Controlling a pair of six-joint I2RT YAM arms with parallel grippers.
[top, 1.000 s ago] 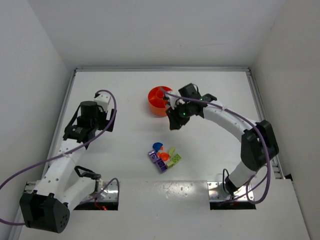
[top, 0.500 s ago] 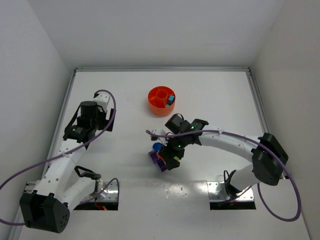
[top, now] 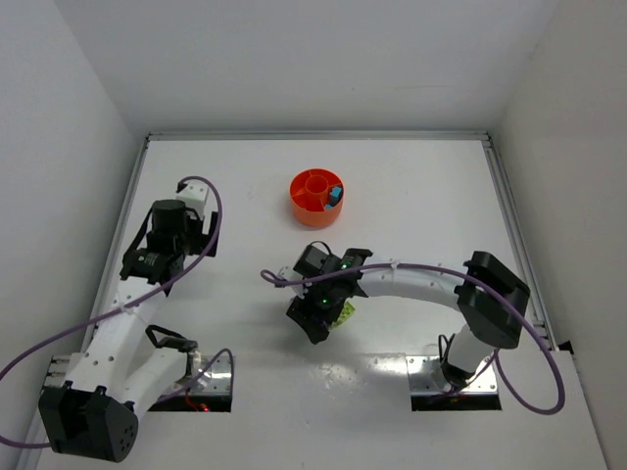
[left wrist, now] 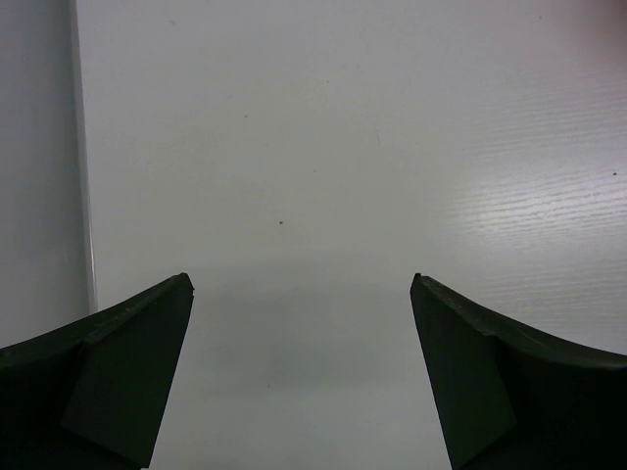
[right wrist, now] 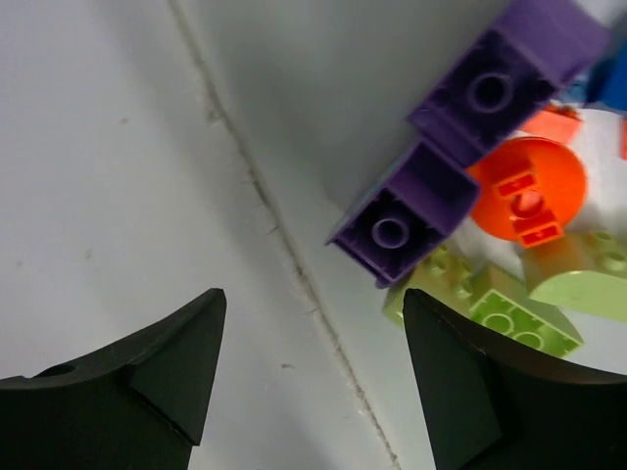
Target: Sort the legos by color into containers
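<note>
Lego pile (right wrist: pixel 480 181) lies loose on the table (top: pixel 421 176) toward its near edge, well apart from the orange tray (top: pixel 306 216). R wrist view: two purple bricks (right wrist: pixel 416 211) end to end, hollow undersides up. An orange round piece (right wrist: pixel 526 188) is tight vs the nearer one. Yellow-green bricks (right wrist: pixel 487 309) are just below, one w/ a curved top. A bit of blue (right wrist: pixel 609 86) is cut off at the frame edge. The pile sits just beside a thin seam (right wrist: pixel 284 245) in the table. From the top cam most of it is hidden under the arm; only a yellow-green bit (top: pixel 345 311) shows. The tray has a central cup w/ wedge compts round it, and one blue piece (top: pixel 335 193) sits in a wedge on its R side. R gripper (right wrist: pixel 313 294) hangs low at the pile's edge, jaws spread wide, only bare table btwn them. The nearest purple brick is just past one fingertip; contact can't be told. L gripper (left wrist: pixel 301 284) is over the L part of the table, well apart from pile & tray. Its jaws are also wide apart and grasp nothing, w/ plain white table beneath.
</note>
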